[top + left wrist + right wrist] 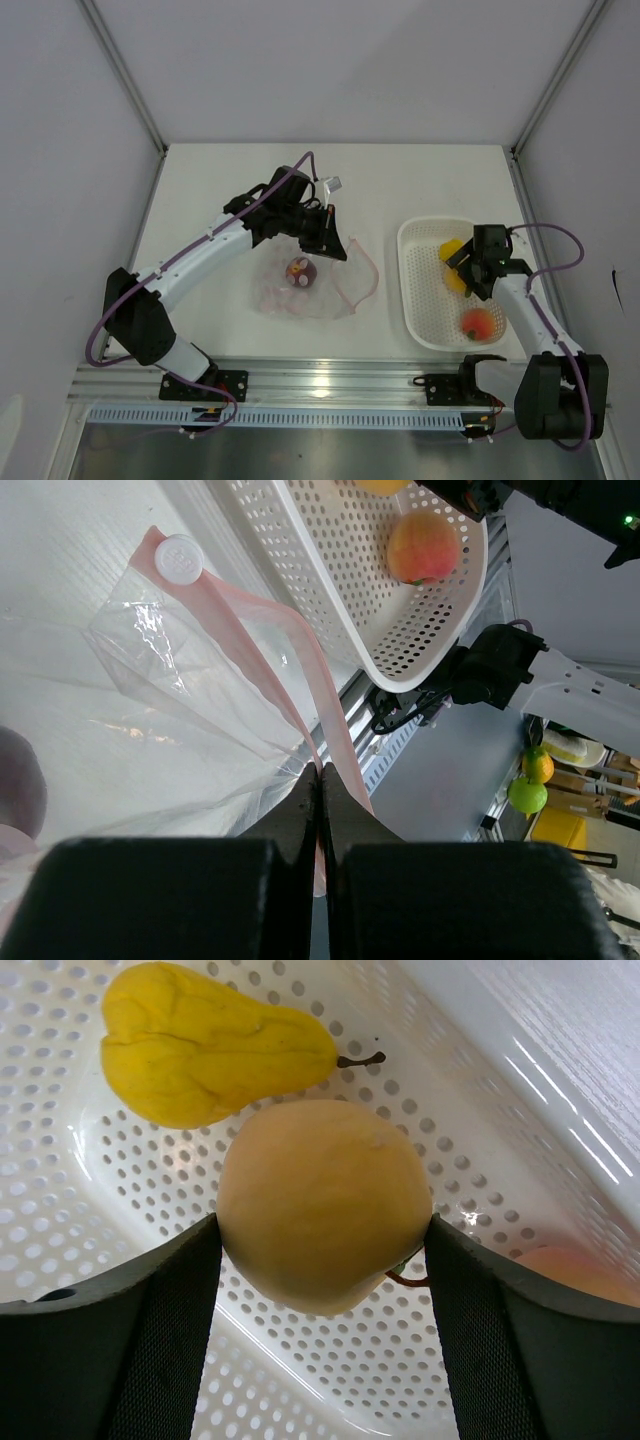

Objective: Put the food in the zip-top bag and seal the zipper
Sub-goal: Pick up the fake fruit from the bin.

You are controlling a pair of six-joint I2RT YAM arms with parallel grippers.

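Note:
The clear zip-top bag (322, 296) lies at the table's middle with a dark red piece of food (300, 271) inside. My left gripper (320, 780) is shut on the bag's pink-red zipper strip (300, 670) and holds that edge lifted; a white round slider (181, 559) sits at the strip's far end. My right gripper (320, 1250) is down in the white basket (120, 1210). Both of its fingers press the sides of a pale yellow round fruit (320, 1200). A yellow pear (200, 1055) lies just beyond it. An orange-red fruit (478, 322) rests at the basket's near end.
The white perforated basket (415, 300) stands right of the bag, its long side running front to back. An aluminium rail (330, 380) runs along the table's near edge. White walls close the table at the back and both sides.

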